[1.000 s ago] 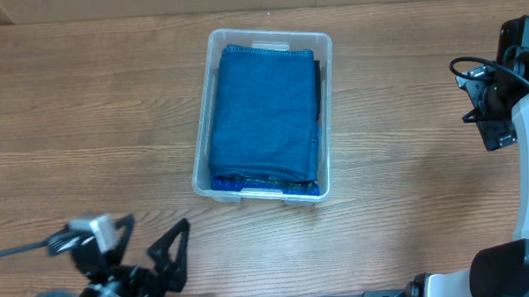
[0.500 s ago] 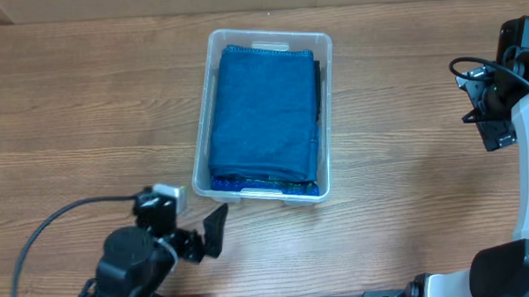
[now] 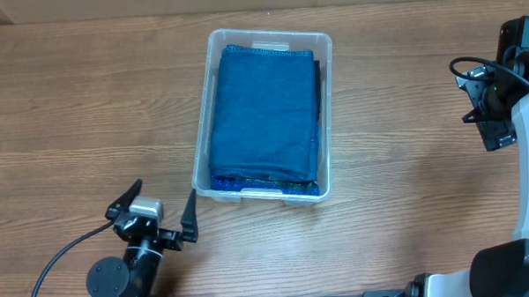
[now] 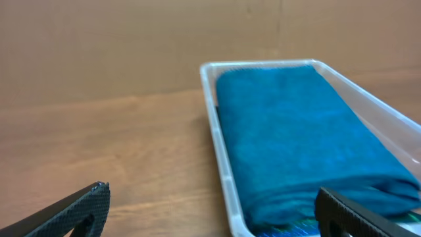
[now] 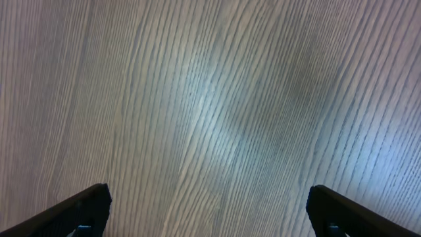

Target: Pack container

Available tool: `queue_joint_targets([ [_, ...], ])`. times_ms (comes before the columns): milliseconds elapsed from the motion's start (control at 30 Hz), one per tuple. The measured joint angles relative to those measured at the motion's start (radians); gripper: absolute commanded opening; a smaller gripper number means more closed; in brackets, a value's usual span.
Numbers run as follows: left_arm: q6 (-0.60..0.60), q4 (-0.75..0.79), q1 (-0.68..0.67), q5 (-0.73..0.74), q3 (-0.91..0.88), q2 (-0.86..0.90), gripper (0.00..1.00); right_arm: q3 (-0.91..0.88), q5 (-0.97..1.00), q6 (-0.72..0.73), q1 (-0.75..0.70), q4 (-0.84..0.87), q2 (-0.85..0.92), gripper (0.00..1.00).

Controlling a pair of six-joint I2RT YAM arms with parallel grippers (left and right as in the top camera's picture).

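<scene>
A folded blue cloth [image 3: 263, 113] fills the container [image 3: 269, 33], so packing looks done; left fingers [image 3: 189, 218] near it and right fingers [image 5: 82, 212] over the desk [image 3: 404, 91] stand apart, empty

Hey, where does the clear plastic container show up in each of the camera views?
Overhead: the container sits at upper centre, with its long side running top to bottom.
Left wrist: the container fills the right half and runs off the right and bottom edges.
Right wrist: not in it; only the wooden table shows.
Shared landmark: the folded blue cloth filling the container, visible overhead and from the left wrist.
</scene>
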Motion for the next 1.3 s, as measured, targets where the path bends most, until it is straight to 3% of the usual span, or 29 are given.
queue_joint_targets([
  [367, 0.048, 0.355, 0.067, 0.001, -0.272, -0.045, 1.0, 0.0, 0.0, 0.0, 0.0, 0.0, 0.0, 1.0],
  [1300, 0.048, 0.337, 0.096, -0.003, -0.29, -0.045, 1.0, 0.0, 0.0, 0.0, 0.0, 0.002, -0.011, 1.0],
])
